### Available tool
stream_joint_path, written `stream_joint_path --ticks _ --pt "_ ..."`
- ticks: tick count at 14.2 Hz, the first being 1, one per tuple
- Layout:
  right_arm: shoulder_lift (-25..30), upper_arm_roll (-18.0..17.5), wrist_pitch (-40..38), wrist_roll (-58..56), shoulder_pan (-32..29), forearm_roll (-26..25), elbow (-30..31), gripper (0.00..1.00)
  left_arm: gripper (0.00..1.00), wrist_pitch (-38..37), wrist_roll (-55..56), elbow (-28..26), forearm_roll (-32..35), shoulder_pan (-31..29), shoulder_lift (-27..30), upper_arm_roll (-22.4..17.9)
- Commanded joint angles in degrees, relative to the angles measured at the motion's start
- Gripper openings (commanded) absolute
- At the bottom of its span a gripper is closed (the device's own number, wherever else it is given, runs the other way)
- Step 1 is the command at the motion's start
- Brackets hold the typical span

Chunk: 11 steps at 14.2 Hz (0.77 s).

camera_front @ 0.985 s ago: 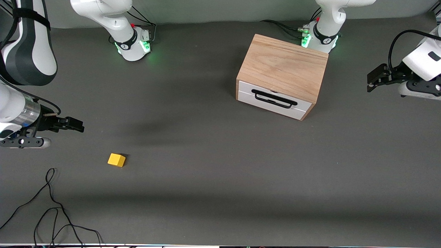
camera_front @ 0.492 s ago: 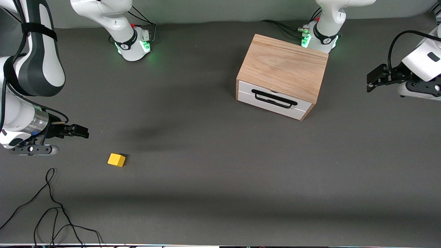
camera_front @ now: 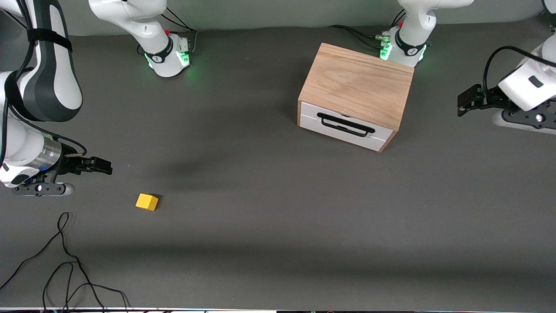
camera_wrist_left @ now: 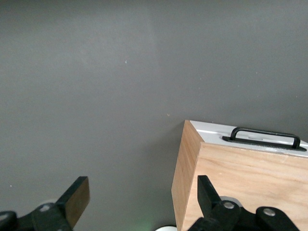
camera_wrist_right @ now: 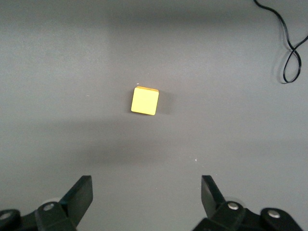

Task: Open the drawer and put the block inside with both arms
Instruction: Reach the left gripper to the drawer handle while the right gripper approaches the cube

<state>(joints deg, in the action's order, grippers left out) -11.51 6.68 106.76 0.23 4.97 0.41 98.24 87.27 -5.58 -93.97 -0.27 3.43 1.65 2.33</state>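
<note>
Since the earlier frames, the left gripper [camera_front: 464,101] has shifted slightly toward the wooden box [camera_front: 357,82] and down, while the right gripper [camera_front: 100,166] has not moved over the last half second, having first advanced toward the block [camera_front: 147,202].

The drawer [camera_front: 344,126] is fully closed in the wooden box, its white front and black bar handle [camera_front: 345,124] facing the front camera. Its contents are hidden.

The block lies on the bare tabletop [camera_front: 278,217], toward the right arm's end and well apart from the box. In the right wrist view the block [camera_wrist_right: 145,101] sits ahead of the right gripper's fingers [camera_wrist_right: 79,196], roughly centred between them and untouched. These fingers are spread wide and hold nothing.

The left gripper's fingers [camera_wrist_left: 77,198] are likewise spread and empty, over the tabletop beside the box's side wall [camera_wrist_left: 187,173], without contact. The handle [camera_wrist_left: 264,137] is visible ahead of them.

Wide open tabletop separates block and box. A loose black cable [camera_front: 65,261] lies at the tabletop's near edge, beyond the block from the right gripper's fingers. Both arms are cut off by the front view's side edges.
</note>
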Motion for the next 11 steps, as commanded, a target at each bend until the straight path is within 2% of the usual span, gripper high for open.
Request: stream_joint_path --ticks 1,5,8,11 --pt "-0.4 0.0 0.8 0.5 0.1 0.2 -0.2 1.00 1.00 -1.2 6.0 0.5 0.5 1.1 -1.4 0.8" --pt "-1.8 0.0 2.2 0.7 0.2 0.2 -0.3 1.00 1.00 -0.5 29.3 0.5 -0.2 4.2 -4.7 3.6" --pt "-2.5 -0.1 3.4 0.9 0.4 0.3 -0.3 1.00 1.00 -0.4 41.9 0.5 -0.6 7.4 -9.7 4.0" --pt "-2.7 -0.1 3.7 0.9 0.5 0.3 -0.2 1.00 1.00 0.9 59.6 0.5 -2.0 11.5 -15.3 4.0"
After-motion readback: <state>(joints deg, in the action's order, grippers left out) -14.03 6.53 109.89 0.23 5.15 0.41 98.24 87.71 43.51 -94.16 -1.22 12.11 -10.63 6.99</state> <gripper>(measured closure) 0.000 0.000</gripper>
